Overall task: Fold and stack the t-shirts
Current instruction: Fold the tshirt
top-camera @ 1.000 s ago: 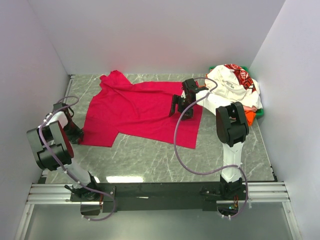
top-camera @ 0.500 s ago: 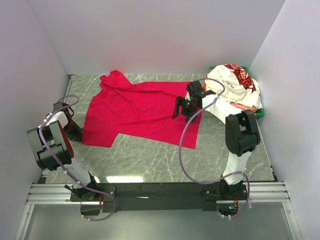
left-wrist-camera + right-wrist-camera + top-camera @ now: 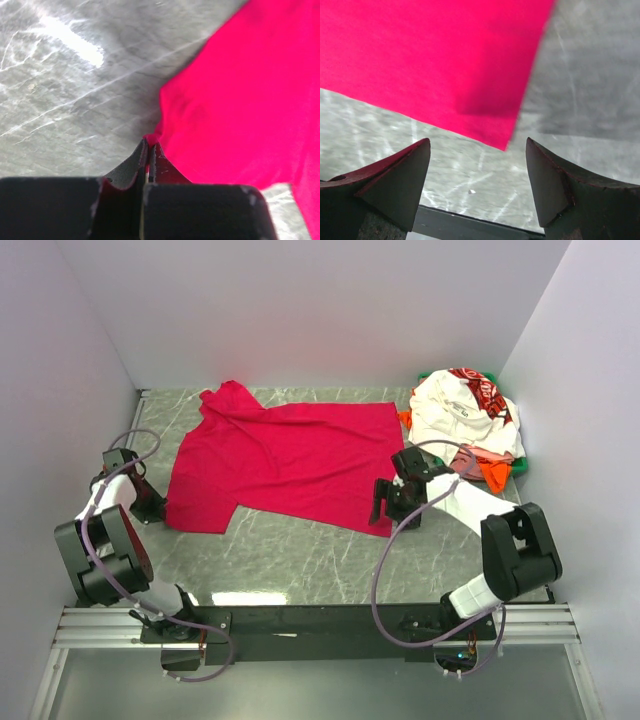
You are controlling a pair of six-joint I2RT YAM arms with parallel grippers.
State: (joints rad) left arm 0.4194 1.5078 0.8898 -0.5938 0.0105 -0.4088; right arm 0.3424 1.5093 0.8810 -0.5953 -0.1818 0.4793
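The crimson red t-shirt (image 3: 290,458) lies spread flat on the marble table, collar end at the far left. My left gripper (image 3: 152,506) is shut on its near left corner; in the left wrist view the red cloth (image 3: 240,95) is pinched at the closed fingertips (image 3: 149,145). My right gripper (image 3: 388,508) is open and empty just above the shirt's near right corner (image 3: 506,145), which lies between and ahead of its fingers (image 3: 402,175). A heap of other t-shirts, the white one with red-and-black print (image 3: 462,412) on top and orange (image 3: 495,473) showing below, sits at the far right.
The heap rests in a green container (image 3: 520,466) against the right wall. White walls close in the table on three sides. The table's dark front edge (image 3: 470,222) shows just below the right gripper. Bare marble (image 3: 300,550) lies in front of the shirt.
My right gripper has moved from the middle of the shirt's right edge toward me to the near right corner. The shirt's right side now lies flatter. The left gripper has shifted slightly.
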